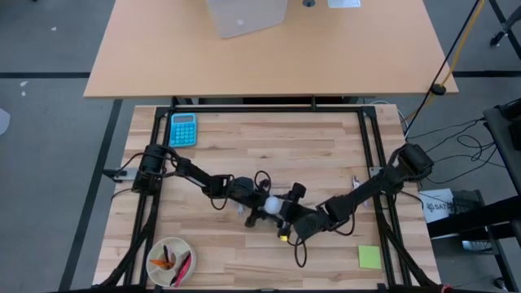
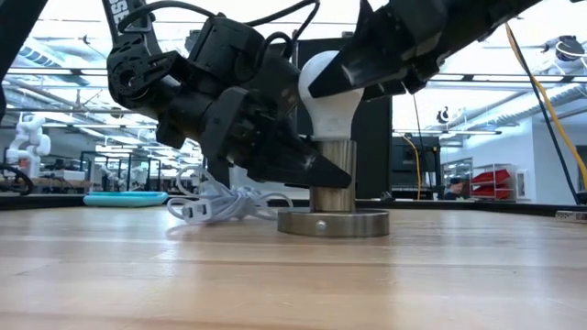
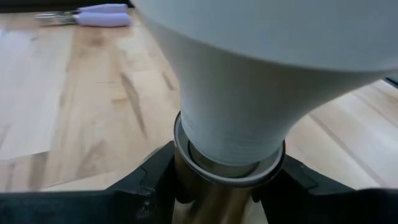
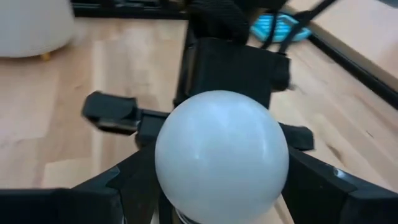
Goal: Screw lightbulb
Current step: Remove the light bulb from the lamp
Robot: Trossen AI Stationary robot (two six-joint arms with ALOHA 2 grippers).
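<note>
White lightbulb [image 2: 328,96] upright in metal socket [image 2: 333,209], left claw [image 2: 316,172] clamping socket, right claw [image 2: 367,69] gripping globe.

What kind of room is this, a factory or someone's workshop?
Most likely a robotics lab or open-plan workshop. Two robot arms work a lightbulb at a wooden table, the low view shows a big hall with ceiling lights, shelving and a white humanoid robot far behind, and cables trail over the floor.

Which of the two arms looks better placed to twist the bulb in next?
The right, probably: its tool grips the lightbulb by the globe from above, while the left tool clamps the metal socket below, seemingly steadying it.
</note>
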